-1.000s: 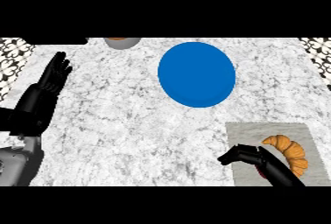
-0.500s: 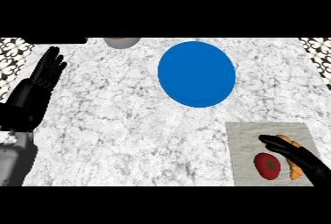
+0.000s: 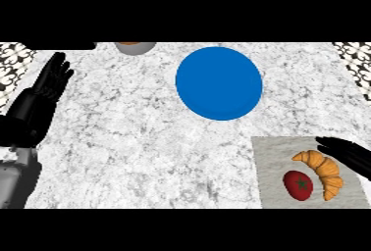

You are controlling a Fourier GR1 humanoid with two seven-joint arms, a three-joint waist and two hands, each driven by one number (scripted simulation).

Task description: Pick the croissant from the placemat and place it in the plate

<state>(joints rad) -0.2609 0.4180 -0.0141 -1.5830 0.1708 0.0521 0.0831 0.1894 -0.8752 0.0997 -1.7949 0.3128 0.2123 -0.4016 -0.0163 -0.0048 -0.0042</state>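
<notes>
The croissant (image 3: 324, 172) lies on the placemat (image 3: 275, 162), with the plate (image 3: 219, 83) beyond.

No readable text or labels.

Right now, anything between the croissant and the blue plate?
Head view: nothing stands between them. From the croissant there is a strip of grey placemat, then bare marble counter up to the blue plate.

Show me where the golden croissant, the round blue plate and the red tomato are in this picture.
golden croissant (image 3: 325, 171): head view, middle of its curved body.
round blue plate (image 3: 219, 83): head view, bare centre.
red tomato (image 3: 298, 185): head view, its top near the green stem.
</notes>
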